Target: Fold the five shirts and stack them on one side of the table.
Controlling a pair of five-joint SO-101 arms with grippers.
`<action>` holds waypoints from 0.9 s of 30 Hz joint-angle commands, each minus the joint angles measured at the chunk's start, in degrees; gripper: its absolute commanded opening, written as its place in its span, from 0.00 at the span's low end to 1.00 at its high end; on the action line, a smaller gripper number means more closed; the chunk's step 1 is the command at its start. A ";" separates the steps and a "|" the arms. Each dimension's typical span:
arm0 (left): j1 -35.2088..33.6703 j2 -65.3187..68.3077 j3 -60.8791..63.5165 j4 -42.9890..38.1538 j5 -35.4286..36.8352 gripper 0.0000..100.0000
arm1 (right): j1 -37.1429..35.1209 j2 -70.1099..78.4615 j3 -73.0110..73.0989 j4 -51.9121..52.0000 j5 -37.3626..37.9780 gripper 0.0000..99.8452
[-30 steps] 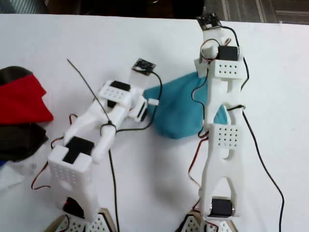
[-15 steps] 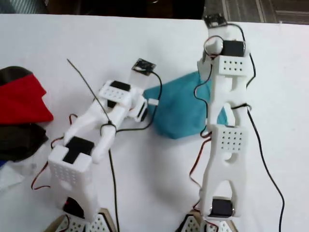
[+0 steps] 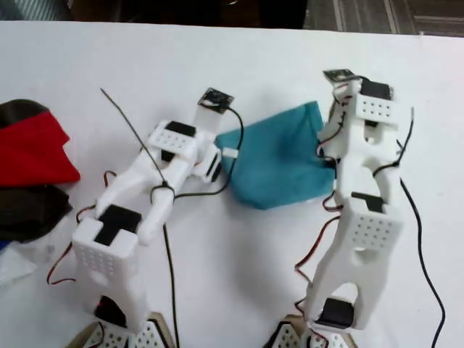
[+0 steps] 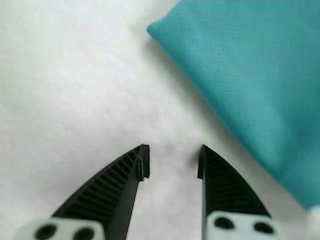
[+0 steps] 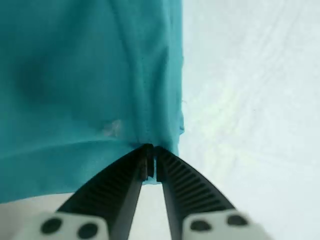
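A teal shirt (image 3: 275, 163) lies partly folded in the middle of the white table (image 3: 217, 58). My left gripper (image 3: 229, 154) rests at the shirt's left edge. In the left wrist view it (image 4: 172, 160) is open over bare table, with the teal shirt (image 4: 250, 85) just beyond its tips. My right gripper (image 3: 330, 158) is at the shirt's right edge, under its arm. The right wrist view has it (image 5: 151, 162) shut on the hem of the teal shirt (image 5: 85, 75).
At the table's left edge lies a pile of folded shirts: a red one (image 3: 32, 148) between two dark ones (image 3: 20, 110) (image 3: 29, 210). Cables (image 3: 170, 261) trail from both arms across the front of the table.
My right arm has swung to the right and drawn back, uncovering more of the teal shirt, which has stayed where it was. The left arm has not moved.
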 commanded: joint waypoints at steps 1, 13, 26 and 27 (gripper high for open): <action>0.44 0.09 -1.27 -0.79 -0.35 0.18 | -0.22 -5.85 0.26 -2.51 0.35 0.02; 0.35 0.09 -1.27 -0.79 -0.35 0.18 | -5.41 -5.76 -5.80 -5.58 -1.93 0.28; 0.35 0.09 -1.27 -0.70 -0.62 0.18 | -7.43 8.84 -5.89 -13.14 -1.85 0.30; 0.35 0.09 -1.27 -0.70 -0.62 0.18 | -7.96 9.89 -5.89 -13.67 -1.85 0.30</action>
